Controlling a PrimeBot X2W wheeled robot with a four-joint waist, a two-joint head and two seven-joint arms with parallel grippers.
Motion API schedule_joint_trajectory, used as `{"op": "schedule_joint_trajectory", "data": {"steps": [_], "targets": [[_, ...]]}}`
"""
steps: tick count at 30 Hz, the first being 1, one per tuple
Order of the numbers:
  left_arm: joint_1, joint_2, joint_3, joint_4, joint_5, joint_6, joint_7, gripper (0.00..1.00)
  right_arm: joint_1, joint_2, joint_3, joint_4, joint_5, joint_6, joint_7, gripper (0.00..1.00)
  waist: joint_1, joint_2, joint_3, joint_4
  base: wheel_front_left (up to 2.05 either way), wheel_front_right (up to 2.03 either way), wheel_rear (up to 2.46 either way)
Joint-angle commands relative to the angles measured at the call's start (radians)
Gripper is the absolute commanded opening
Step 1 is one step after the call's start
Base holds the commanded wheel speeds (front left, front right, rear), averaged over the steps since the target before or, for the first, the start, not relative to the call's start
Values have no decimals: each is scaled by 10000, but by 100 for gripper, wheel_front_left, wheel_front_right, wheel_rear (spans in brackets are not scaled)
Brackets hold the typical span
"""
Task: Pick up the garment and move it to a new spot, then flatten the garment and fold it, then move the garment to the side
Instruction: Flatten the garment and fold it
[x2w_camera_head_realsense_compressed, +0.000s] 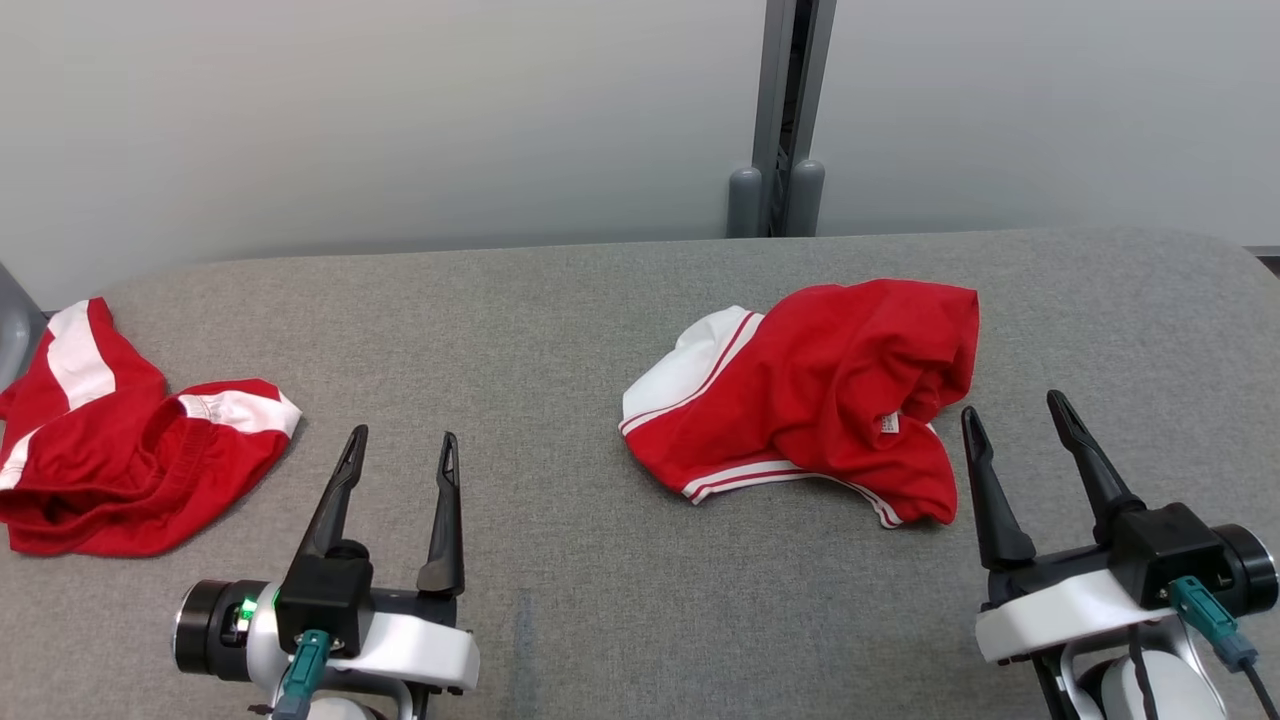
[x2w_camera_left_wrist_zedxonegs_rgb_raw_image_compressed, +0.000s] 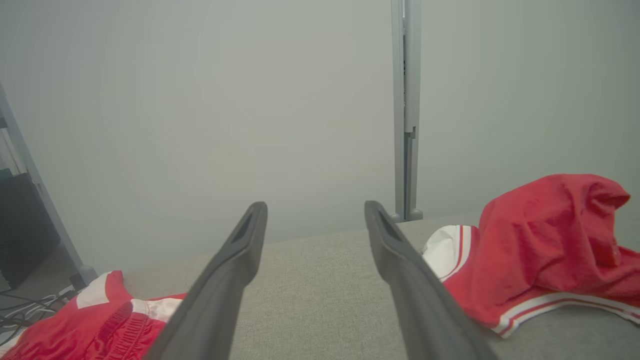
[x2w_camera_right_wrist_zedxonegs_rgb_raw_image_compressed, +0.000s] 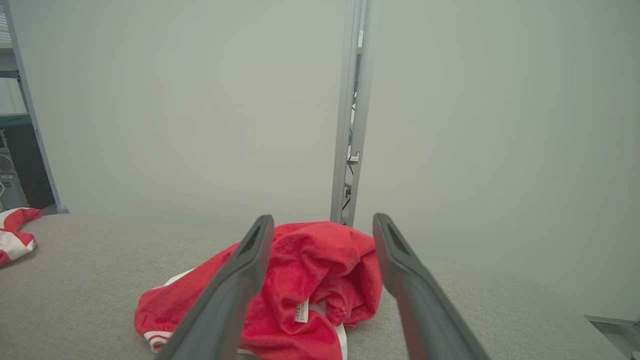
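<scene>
- Head view: a crumpled red-and-white garment (x2w_camera_head_realsense_compressed: 810, 400) lies right of centre on the grey padded table (x2w_camera_head_realsense_compressed: 560, 330), with a small white label showing.
- Right gripper (x2w_camera_head_realsense_compressed: 1012, 405) — fingers spread wide, nothing between them — sits just beside the garment's near right edge.
- Left gripper (x2w_camera_head_realsense_compressed: 404, 436) is likewise spread wide and empty, over bare table.
- A second red garment (x2w_camera_head_realsense_compressed: 130, 440) lies bunched at the table's far left.

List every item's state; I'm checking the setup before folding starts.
right red garment: crumpled heap on table, unheld.
left red garment: crumpled at table's left edge, unheld.
left gripper: open, empty.
right gripper: open, empty, near the right red garment.
</scene>
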Motion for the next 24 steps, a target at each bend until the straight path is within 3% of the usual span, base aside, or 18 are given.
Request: {"op": "schedule_joint_trajectory", "data": {"steps": [1,14,20,24], "targets": [[87,28,-12,20,90,-24,-37,100,-1,-70,-63,0,42,-1,-20,100,0,0,-4,-2,0,0,0],[-1,-49,-24,174,70,-215,-37,100,-3,-70,-109,-28,71,1,-20,100,0,0,147,44,0,0,0],[-395,-72,-170,252,117,-310,-37,100,-644,-64,1252,270,-235,-1,-21,100,0,0,679,299,0,0,0],[-646,-101,-411,310,25,-326,-37,100,-1277,-71,2045,1230,396,1,122,100,0,0,1035,758,0,0,0]]}}
